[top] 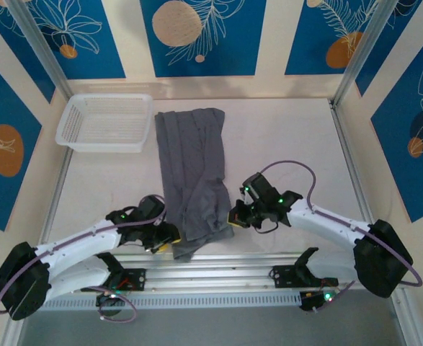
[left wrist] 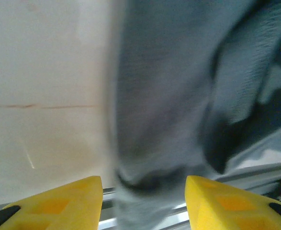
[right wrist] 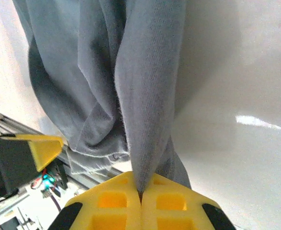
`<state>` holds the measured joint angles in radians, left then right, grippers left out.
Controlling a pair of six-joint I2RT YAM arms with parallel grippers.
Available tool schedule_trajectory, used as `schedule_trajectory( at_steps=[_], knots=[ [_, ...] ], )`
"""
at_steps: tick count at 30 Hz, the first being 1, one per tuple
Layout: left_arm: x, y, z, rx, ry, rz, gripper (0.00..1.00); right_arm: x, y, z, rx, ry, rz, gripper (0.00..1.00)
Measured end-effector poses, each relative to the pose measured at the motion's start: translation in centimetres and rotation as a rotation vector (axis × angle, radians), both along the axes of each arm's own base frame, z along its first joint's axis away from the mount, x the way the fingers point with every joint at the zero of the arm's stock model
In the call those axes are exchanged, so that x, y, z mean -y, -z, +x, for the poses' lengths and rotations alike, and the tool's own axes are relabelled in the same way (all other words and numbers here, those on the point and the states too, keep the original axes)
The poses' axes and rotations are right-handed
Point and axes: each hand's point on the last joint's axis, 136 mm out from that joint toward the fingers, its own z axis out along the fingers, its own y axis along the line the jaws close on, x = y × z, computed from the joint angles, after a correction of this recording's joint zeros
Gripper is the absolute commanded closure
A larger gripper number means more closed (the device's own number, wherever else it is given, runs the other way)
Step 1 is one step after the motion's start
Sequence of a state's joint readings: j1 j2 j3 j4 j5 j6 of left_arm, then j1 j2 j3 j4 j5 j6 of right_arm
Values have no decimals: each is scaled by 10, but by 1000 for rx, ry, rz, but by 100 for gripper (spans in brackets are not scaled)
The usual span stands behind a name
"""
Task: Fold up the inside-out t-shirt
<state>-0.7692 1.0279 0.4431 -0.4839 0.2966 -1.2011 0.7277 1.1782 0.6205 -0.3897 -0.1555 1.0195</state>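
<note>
Bright, even light from above; one wrist view smeared, the other crisp.

From the top camera we see flat, soft lighting and rather coarse detail, with only faint shadows edging the t-shirt (top: 193,173) on the pale table (top: 290,144). At the left wrist the cloth is streaked with blur, its edges are lost, the yellow tips of the left gripper (left wrist: 144,203) are soft, and deep shadow pools in the folds at right. At the right wrist we find the weave sharp, a grey shadow cast right of the hanging fold, a white streak of glare on the glossy surface, and the right gripper (right wrist: 140,199) slightly out of focus.
</note>
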Motion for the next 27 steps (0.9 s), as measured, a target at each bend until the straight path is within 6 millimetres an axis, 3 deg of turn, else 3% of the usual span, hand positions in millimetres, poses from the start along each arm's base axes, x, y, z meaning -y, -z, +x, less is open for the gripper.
schedule_trajectory(
  at_steps=[6,10,18,27],
  knots=[
    [10,7,1,-33,-3,-23,52,5,2,-6,-18,39,-22,100],
    [8,11,-2,-53,-3,-9,62,9,2,-5,-16,61,-36,100],
    [-10,13,-14,-77,9,69,50,16,-3,-6,-8,92,-44,100],
    [3,11,-4,-44,15,21,56,19,2,-8,-20,102,-55,100]
  ],
)
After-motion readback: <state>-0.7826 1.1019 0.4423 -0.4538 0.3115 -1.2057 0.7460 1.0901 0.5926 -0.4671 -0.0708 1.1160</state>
